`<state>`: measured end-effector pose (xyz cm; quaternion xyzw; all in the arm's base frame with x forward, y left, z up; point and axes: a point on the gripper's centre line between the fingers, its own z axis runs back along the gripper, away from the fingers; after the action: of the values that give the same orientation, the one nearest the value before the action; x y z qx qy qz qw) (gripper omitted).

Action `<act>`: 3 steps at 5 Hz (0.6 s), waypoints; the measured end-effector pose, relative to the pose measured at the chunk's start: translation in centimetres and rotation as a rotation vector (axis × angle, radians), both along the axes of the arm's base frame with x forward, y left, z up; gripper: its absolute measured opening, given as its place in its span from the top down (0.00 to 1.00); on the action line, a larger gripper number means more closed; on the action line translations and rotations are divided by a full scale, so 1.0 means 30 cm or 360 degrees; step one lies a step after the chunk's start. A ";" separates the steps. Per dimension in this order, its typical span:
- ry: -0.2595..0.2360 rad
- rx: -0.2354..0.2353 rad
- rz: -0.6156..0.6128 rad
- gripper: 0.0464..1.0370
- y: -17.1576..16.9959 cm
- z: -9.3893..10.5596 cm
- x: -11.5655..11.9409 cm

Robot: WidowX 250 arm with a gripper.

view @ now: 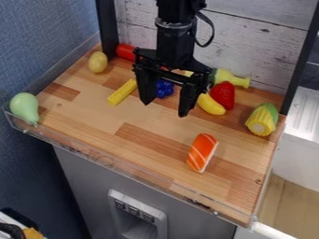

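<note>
The end effector (165, 109) gapes wide and empty, blue toy grapes (164, 88) showing between its fingers on the worktop (93, 107); lowered off-centre, it could knock the toy banana (211, 104) crowded close by.

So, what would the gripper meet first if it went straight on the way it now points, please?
Below the gripper, probably the wooden board near the blue toy, though depth is unclear.

The black robot arm (176, 30) was cut off by the top edge. The black two-finger gripper (165, 109) partly hid the bumpy dark-blue toy (164, 89) and the red rounded toy (126, 51). Marks on the grey panel's small buttons (134, 210) were too small to read.
</note>
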<state>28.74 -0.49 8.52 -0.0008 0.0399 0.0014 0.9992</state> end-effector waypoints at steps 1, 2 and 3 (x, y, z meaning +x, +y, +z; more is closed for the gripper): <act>0.0029 -0.0019 -0.0208 0.04 0.065 -0.008 0.060; 0.0020 -0.0041 -0.0507 0.04 0.163 -0.007 0.179; 0.0017 -0.0057 -0.0855 0.04 0.273 -0.015 0.284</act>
<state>37.26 7.70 8.08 -0.0077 0.0441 -0.2645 0.9634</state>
